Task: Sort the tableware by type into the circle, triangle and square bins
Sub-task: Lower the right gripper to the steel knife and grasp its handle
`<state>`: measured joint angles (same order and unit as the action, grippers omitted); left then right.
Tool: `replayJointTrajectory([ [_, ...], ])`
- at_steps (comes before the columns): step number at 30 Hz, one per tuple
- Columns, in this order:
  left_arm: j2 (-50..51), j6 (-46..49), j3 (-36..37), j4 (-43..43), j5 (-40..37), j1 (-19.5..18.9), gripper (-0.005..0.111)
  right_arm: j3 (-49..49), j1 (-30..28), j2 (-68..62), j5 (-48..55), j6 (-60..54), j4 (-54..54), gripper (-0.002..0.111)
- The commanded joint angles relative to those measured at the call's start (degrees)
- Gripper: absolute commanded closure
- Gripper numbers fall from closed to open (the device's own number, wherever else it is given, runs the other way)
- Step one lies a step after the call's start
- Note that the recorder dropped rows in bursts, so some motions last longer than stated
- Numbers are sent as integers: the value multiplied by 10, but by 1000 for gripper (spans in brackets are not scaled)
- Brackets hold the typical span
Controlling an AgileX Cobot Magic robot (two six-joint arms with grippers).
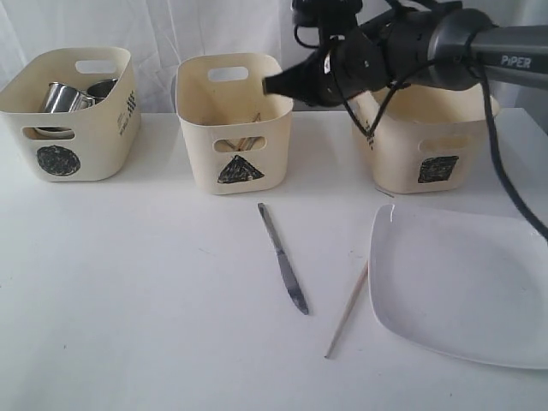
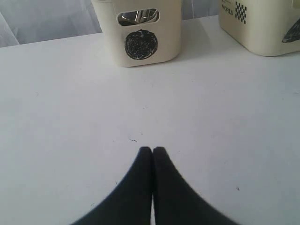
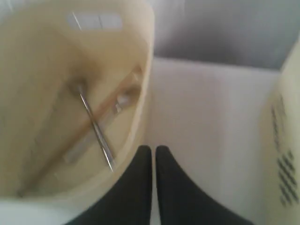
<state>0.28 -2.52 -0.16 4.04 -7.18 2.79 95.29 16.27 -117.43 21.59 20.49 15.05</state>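
Three cream tubs stand along the back: the circle bin with steel mugs inside, the triangle bin and the square bin. My right gripper hovers over the triangle bin's right rim, shut and empty; its wrist view shows it above the rim, with steel cutlery and a wooden chopstick inside the tub. A steel knife, one chopstick and the white square plate lie on the table. My left gripper is shut over bare table, facing the circle bin.
The right arm and its cables cross above the square bin. A white curtain hangs behind the tubs. The plate reaches the table's right edge.
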Motion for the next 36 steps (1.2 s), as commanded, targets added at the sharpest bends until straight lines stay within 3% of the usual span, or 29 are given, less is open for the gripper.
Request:
replayJointTrajectory([
  [1,-3,-2,2,-3,-1,0,107,-36,18,29,189,-87,-28,96],
  [6,-3,-2,2,-3,-1,0,107,-60,50,37,259,-165,-122,75],
  [12,-3,-2,2,-3,-1,0,107,-67,88,15,216,-173,-168,55],
  [36,-3,-2,2,-3,-1,0,107,56,88,-130,234,-157,-128,55],
])
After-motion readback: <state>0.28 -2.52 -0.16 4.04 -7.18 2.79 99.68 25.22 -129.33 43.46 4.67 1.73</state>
